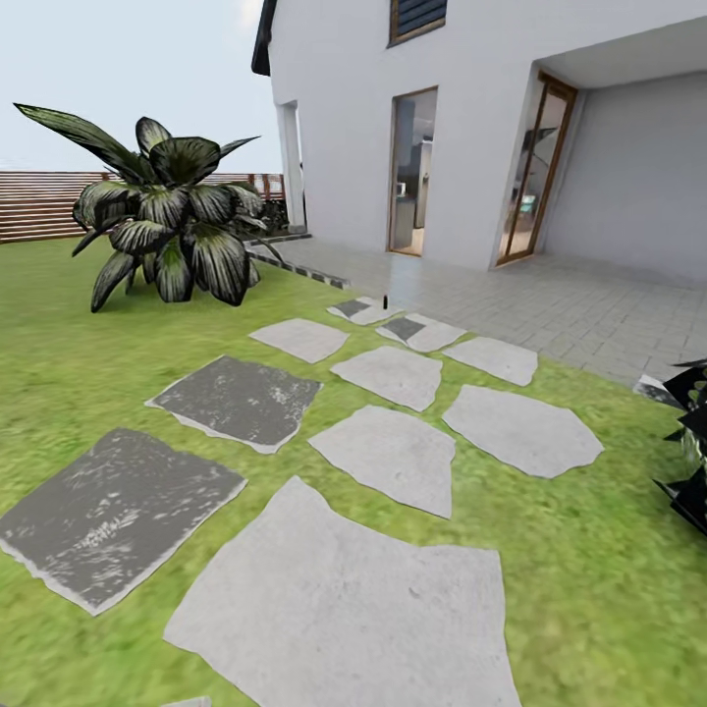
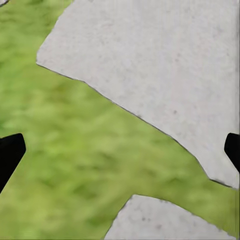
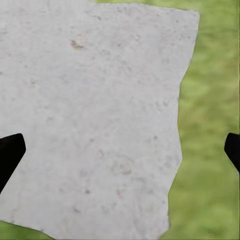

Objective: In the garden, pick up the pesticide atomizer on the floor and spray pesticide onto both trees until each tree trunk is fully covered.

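In the head view, a green lawn crossed by pale grey stone slabs is seen; a small dark upright object at centre may be the atomizer, too small to tell. In the wrist views, left gripper and right gripper are spread wide, empty. Nothing is judged done.

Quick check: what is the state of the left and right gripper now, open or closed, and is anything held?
Left gripper: open, holding nothing, over grass and a stone slab.
Right gripper: open, holding nothing, over a pale slab.
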You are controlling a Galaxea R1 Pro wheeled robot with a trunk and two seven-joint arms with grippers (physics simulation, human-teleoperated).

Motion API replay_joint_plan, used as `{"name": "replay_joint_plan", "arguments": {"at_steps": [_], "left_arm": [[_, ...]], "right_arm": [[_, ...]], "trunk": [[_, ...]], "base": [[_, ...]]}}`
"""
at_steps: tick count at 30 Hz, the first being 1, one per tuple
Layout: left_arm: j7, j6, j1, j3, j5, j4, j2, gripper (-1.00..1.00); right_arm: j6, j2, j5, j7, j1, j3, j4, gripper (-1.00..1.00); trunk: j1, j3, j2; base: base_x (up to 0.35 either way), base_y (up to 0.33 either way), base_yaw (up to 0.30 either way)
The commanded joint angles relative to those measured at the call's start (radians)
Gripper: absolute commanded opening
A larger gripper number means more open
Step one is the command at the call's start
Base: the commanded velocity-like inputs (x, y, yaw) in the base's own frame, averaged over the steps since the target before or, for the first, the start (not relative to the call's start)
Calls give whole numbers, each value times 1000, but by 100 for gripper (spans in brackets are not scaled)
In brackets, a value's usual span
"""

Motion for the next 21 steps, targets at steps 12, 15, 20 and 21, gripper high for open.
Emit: {"name": "replay_joint_plan", "arguments": {"at_steps": [12, 15, 20, 21], "left_arm": [[0, -3, -1, 1, 2, 1, 0, 100], [0, -3, -1, 1, 2, 1, 0, 100], [0, -3, -1, 0, 2, 0, 0, 100], [0, -3, -1, 0, 2, 0, 0, 100]], "right_arm": [[-3, 0, 1, -1, -1, 0, 1, 100], [-3, 0, 0, -1, -1, 0, 1, 100], [-3, 0, 0, -1, -1, 0, 1, 100], [-3, 0, 0, -1, -1, 0, 1, 100]], "trunk": [[0, -1, 0], [0, -1, 0], [0, -1, 0], [0, -1, 0]], "base": [[340, -107, 0], [340, -107, 0], [340, -107, 0], [340, -107, 0]]}}
